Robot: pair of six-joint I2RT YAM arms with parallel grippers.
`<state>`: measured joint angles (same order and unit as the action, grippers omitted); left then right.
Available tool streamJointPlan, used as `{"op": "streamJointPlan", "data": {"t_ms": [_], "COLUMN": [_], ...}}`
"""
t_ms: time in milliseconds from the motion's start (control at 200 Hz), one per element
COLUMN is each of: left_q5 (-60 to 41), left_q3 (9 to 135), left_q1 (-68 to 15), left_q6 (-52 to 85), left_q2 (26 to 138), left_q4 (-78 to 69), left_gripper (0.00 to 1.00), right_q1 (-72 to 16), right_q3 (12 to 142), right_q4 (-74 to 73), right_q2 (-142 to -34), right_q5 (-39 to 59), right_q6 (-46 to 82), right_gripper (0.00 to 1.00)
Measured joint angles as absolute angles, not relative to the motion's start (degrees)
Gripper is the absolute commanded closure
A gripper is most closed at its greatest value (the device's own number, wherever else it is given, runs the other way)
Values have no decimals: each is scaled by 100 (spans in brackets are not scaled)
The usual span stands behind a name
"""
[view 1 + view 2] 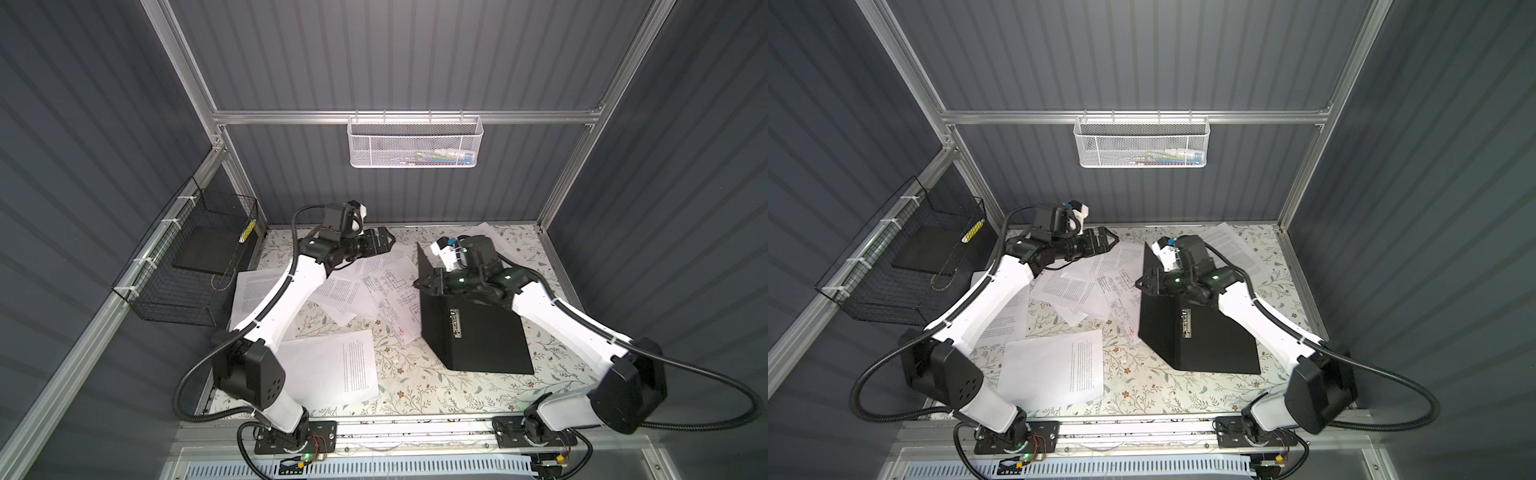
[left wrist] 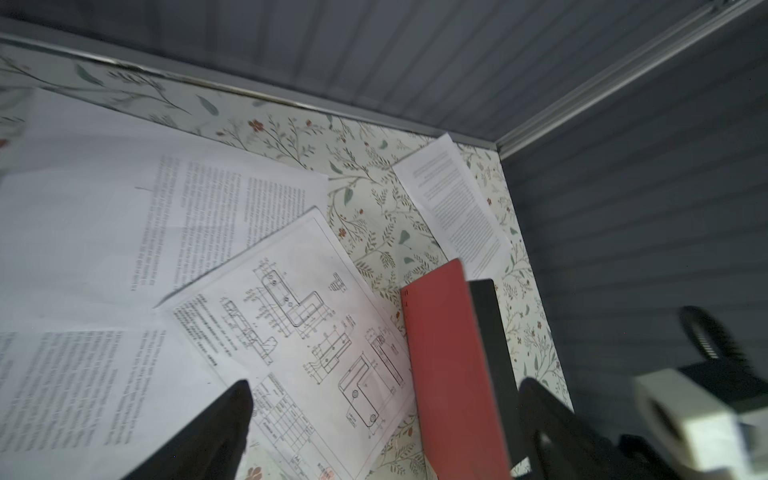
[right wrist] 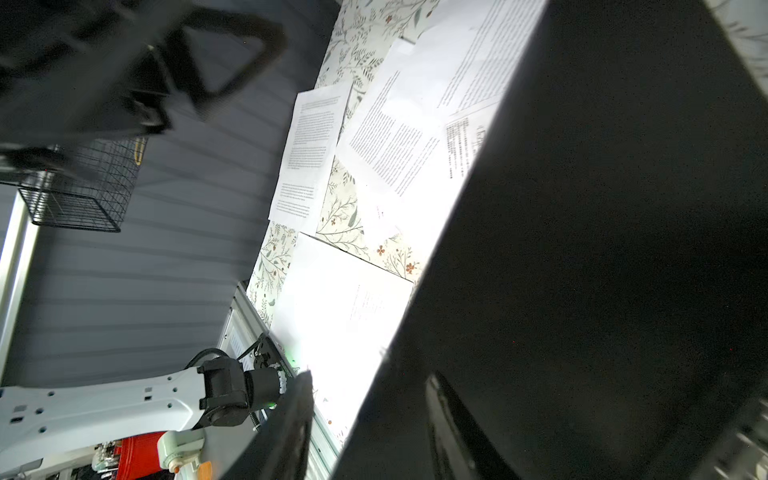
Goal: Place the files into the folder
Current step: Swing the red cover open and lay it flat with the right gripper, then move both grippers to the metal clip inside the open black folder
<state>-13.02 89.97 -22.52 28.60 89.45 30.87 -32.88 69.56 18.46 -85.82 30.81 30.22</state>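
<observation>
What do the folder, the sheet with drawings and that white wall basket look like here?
folder [image 1: 478, 349]: in a top view, on its black inside panel.
drawing sheet [image 2: 299, 340]: left wrist view, on the printed drawings near its middle.
white basket [image 1: 415, 143]: in a top view, on its mesh front.

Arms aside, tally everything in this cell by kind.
Paper sheets: 6 visible, overlaps may hide more
Folder: 1
Black wire basket: 1
White mesh basket: 1
Total: 9, plus the things in the baskets
</observation>
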Motion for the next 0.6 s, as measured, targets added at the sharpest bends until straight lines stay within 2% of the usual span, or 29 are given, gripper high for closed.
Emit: {"op": "streamJointPlan", "data": {"t_ms": [105, 185, 280, 420, 595], "left_q5": [-1131, -1179, -1238, -1391, -1772], "left_q3": [8997, 8997, 8910, 8565, 7902], "left_q1": [-2154, -2206, -2368, -2969, -3795], "left_q6": [2749, 2641, 2517, 2440, 2532], "left_q2": [8595, 8499, 8628, 9295, 10457], "left_q4": [3308, 3400, 3400, 3240, 2818], "left_gripper": [0, 0, 0, 0, 0], "right_q1": [-3282, -3046, -2620, -1909, -1702], "right_q3": [6840, 6479, 6141, 5153, 3909], "right_q4": [1706, 1629, 1686, 1623, 1662], "right_q2": [-8794, -8436, -7911, -7129, -6873], "right_q5": [3048, 2965, 2893, 2871, 2880], "right_q6": [3026, 3033, 3000, 3004, 3135], "right_gripper": [59, 59, 64, 72, 78]}}
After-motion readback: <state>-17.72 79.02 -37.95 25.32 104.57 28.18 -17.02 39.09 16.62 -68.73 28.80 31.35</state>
